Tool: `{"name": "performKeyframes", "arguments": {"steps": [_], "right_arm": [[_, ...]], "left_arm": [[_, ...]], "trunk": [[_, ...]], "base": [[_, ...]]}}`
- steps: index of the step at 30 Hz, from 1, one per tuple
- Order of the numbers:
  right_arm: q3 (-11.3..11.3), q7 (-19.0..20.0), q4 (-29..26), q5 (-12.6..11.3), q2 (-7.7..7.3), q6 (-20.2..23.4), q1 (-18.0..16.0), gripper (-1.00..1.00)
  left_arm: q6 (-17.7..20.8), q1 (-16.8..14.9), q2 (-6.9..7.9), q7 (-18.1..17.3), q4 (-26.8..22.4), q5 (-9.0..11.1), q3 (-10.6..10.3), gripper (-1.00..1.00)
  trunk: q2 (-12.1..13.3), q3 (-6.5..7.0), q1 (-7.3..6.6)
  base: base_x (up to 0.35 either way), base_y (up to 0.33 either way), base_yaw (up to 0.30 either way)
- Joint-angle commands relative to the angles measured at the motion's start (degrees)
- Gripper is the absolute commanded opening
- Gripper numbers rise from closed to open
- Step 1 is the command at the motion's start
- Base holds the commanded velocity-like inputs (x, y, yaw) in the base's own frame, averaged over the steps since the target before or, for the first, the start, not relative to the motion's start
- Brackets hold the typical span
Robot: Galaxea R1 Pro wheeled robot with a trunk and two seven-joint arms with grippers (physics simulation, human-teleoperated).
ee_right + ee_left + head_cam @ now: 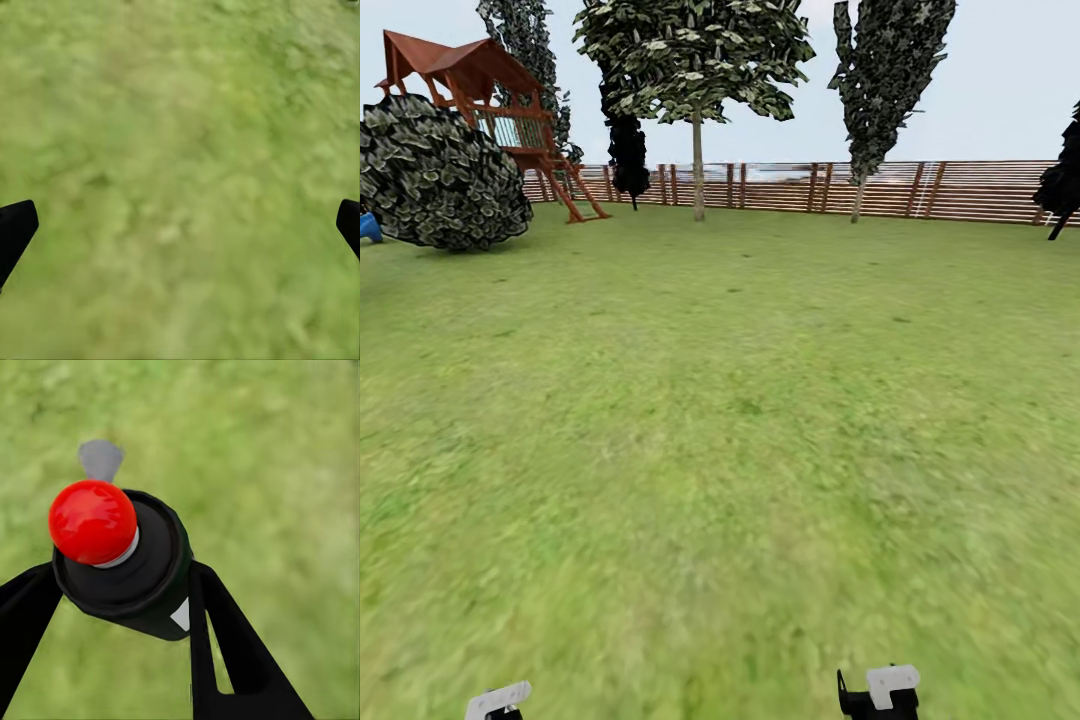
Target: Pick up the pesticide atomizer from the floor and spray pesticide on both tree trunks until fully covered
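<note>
In the left wrist view my left gripper [124, 585] is shut on the pesticide atomizer [124, 562], a black can with a round red cap [91, 521] and a grey nozzle [100, 459], held above the grass. My right gripper [180, 225] stands open over bare grass, its black fingertips [15, 229] at the view's sides. In the head view, parts of both arms show at the bottom edge [498, 700] [880, 692]. Far ahead by the fence stand a leafy tree with a pale trunk [698, 165] and a narrow dark tree with a thin trunk [857, 195].
A wide lawn [740, 420] stretches to a wooden slat fence [920, 190]. At the far left are a large round bush [440, 175] and a red wooden play tower [500, 110]. More dark trees stand at the back left [628, 150] and far right [1062, 185].
</note>
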Motion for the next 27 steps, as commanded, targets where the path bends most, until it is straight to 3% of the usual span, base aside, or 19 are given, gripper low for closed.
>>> {"name": "performKeyframes", "arguments": {"steps": [1, 27], "right_arm": [[-0.27, -0.37, 0.08, 0.61, 0.0, -0.13, -0.05, 1.0], [-0.29, -0.37, 0.08, 0.61, 0.0, -0.13, -0.05, 1.0]], "left_arm": [[-0.18, -0.04, 0.0, -0.33, 0.05, -0.34, 0.51, -1.0], [-0.17, -0.04, 0.0, -0.33, 0.05, -0.27, 0.51, -1.0]], "trunk": [[-0.02, -0.05, 0.03], [-0.02, -0.05, 0.03]], "base": [[0.338, 0.006, 0.0], [0.338, 0.0, 0.0]]}}
